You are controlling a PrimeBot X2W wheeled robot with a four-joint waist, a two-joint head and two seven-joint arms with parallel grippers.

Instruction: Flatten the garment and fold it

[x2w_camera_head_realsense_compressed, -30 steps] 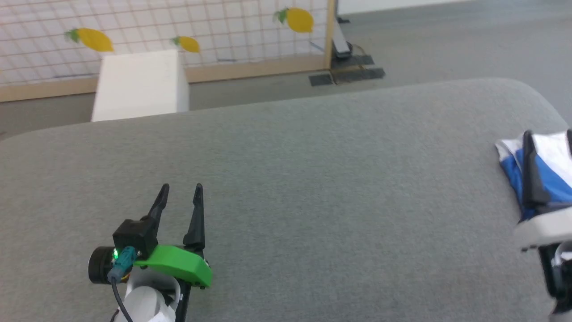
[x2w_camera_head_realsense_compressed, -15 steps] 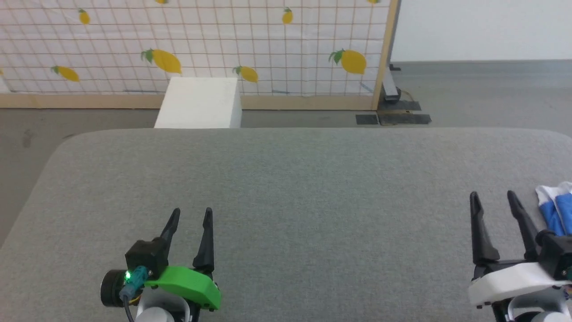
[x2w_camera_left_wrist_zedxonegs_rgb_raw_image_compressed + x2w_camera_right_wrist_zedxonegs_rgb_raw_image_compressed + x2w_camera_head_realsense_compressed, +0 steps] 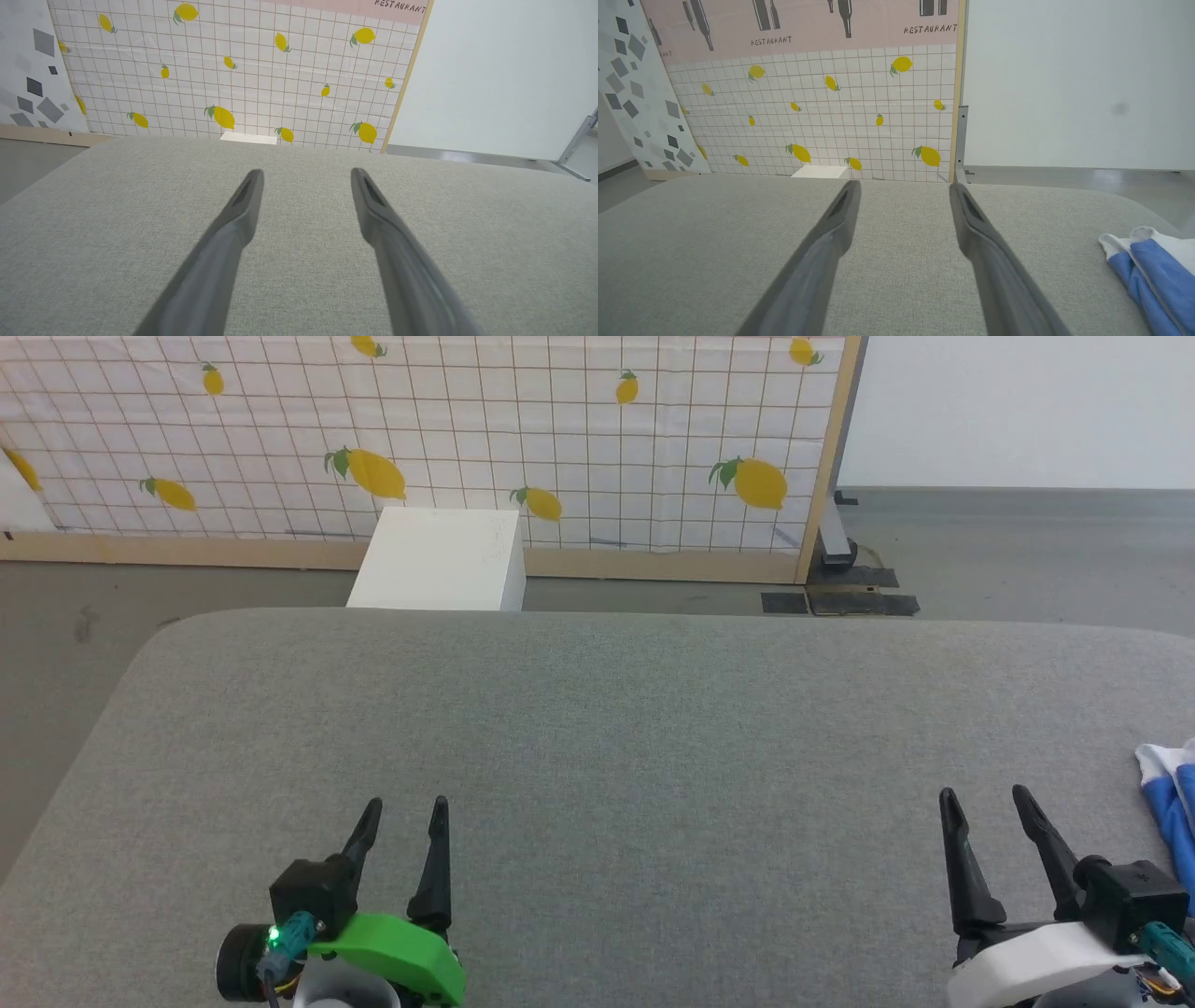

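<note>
Head view, garment (image 3: 1178, 807) mostly cropped, left end effector (image 3: 406, 802), right end effector (image 3: 983, 792) both released

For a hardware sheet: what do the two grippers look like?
Both have two long, tapering dark fingers. The left gripper sits on a bright green cover, with a black block, a lit green lamp and a teal plug on a dark cable. The right gripper has a white cover and a teal plug.
</note>
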